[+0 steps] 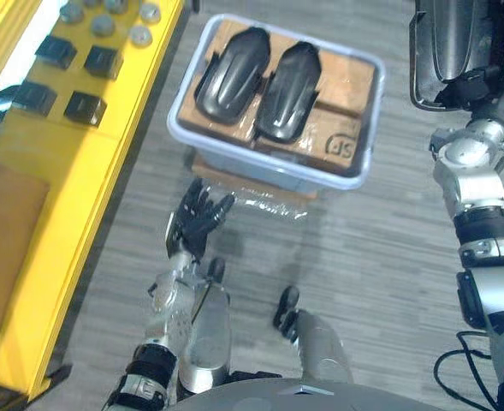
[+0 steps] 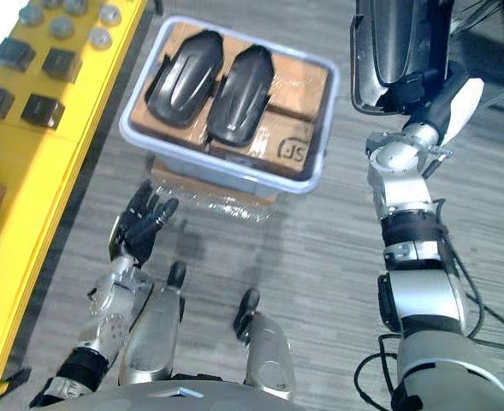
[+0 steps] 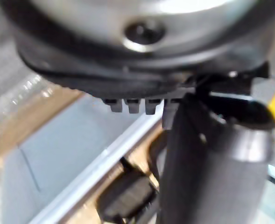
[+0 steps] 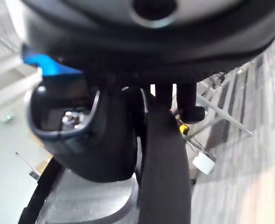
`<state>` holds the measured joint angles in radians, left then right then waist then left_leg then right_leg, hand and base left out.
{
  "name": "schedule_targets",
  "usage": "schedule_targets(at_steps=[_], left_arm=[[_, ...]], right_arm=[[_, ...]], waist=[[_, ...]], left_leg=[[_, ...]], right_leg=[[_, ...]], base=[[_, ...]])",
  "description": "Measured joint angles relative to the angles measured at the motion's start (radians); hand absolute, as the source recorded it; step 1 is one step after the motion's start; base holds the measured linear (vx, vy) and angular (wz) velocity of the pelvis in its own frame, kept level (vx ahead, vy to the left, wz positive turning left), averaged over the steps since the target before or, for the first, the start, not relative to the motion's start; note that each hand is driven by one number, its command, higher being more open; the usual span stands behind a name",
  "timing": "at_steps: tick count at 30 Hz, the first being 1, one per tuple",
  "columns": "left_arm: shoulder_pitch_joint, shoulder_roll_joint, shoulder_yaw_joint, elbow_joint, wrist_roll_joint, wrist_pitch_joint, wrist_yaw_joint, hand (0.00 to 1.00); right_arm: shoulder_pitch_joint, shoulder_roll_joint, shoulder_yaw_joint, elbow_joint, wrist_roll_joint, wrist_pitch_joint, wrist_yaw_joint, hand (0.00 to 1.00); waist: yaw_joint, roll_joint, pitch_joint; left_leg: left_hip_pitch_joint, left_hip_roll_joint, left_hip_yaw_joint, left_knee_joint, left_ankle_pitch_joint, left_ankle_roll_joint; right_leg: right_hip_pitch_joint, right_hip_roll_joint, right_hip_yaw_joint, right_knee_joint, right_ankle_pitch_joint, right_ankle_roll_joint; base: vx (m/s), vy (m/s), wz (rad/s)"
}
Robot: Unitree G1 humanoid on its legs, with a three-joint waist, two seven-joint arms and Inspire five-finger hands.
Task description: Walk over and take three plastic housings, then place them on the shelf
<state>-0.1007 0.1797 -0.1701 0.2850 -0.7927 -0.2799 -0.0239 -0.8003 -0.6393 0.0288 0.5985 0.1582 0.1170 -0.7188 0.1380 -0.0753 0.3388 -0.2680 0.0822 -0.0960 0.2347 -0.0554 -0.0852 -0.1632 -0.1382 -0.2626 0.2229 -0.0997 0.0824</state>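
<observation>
Looking down on a grey plank floor (image 1: pixel 380 257). Along its left edge, a yellow shelf (image 1: pixel 63 214), carrying small black boxes (image 1: pixel 103 62) and grey discs (image 1: pixel 139 34) toward its far end. On the floor just beside the shelf, a pale plastic bin (image 1: pixel 269 167), resting on a flat brown pack in clear wrap (image 1: pixel 269 201). Inside the bin, cardboard boxes (image 1: pixel 346 81) with two black shells side by side on top, touching: the left housing (image 1: pixel 233 70) and the right housing (image 1: pixel 287 92), both dome side up. Toward the far right of the floor, clear of the bin, a third housing (image 2: pixel 397 43), hollow side seemingly showing, clamped at its lower rim by the right robot hand (image 2: pixel 423 90), fingers curled over the edge. Near the bin's near wall, above the wrap, the left robot hand (image 1: pixel 196 218), fingers spread apart and holding nothing.

By the look of them, thin moulded shells: probably light and stiff, with a glossy curved back apt to slip under a flat palm. Best taken at the rim, thumb inside the hollow and fingers over the outer edge. For those lying dome up, best at a long side edge where fingers can hook beneath. Likely to flex or scuff if squeezed across the middle. One in hand, two left in the bin, none on the shelf yet
</observation>
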Motion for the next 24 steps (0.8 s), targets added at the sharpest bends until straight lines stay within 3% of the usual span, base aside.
schedule_targets(at_steps=[5,8,15,17,24], left_arm=[[-0.099,0.005,0.013,-0.094,-0.203,0.095,0.008,1.00],[-0.182,0.006,0.008,-0.098,-0.289,0.144,0.008,1.00],[-0.323,-0.010,-0.137,-0.098,-0.296,0.259,-0.010,1.00],[-0.328,-0.013,-0.144,-0.097,-0.296,0.271,-0.009,1.00],[-0.330,-0.005,-0.173,-0.096,-0.305,0.288,0.011,1.00]], right_arm=[[0.091,0.079,-0.054,-0.160,-0.133,-0.022,0.004,0.00],[0.142,0.147,-0.052,-0.248,-0.195,-0.037,0.046,0.00],[0.205,0.220,0.051,-0.303,-0.322,-0.067,0.146,0.00],[0.209,0.223,0.085,-0.304,-0.351,-0.090,0.171,0.00],[0.265,0.227,0.155,-0.330,-0.360,-0.188,0.215,0.00]], waist=[[-0.038,0.004,-0.063],[-0.064,0.005,-0.072],[-0.102,0.034,-0.109],[-0.117,0.041,-0.116],[-0.116,0.061,-0.143]], left_leg=[[0.102,-0.001,0.065,-0.094,0.031,0.004],[0.147,0.000,0.091,-0.119,0.036,0.003],[0.192,-0.002,0.120,-0.148,0.042,0.008],[0.194,-0.002,0.120,-0.154,0.046,0.008],[0.206,-0.004,0.117,-0.202,0.061,0.017]], right_leg=[[0.089,0.005,0.028,-0.132,0.058,0.008],[0.116,0.005,0.050,-0.147,0.062,0.009],[0.140,0.005,0.077,-0.173,0.083,0.010],[0.139,0.006,0.077,-0.173,0.085,0.009],[0.135,0.013,0.083,-0.193,0.109,0.003]], base=[[0.14,0.000,-0.26],[0.06,-0.001,-0.25],[0.00,0.003,-0.15],[-0.04,0.000,0.00],[-0.09,0.004,0.00]])
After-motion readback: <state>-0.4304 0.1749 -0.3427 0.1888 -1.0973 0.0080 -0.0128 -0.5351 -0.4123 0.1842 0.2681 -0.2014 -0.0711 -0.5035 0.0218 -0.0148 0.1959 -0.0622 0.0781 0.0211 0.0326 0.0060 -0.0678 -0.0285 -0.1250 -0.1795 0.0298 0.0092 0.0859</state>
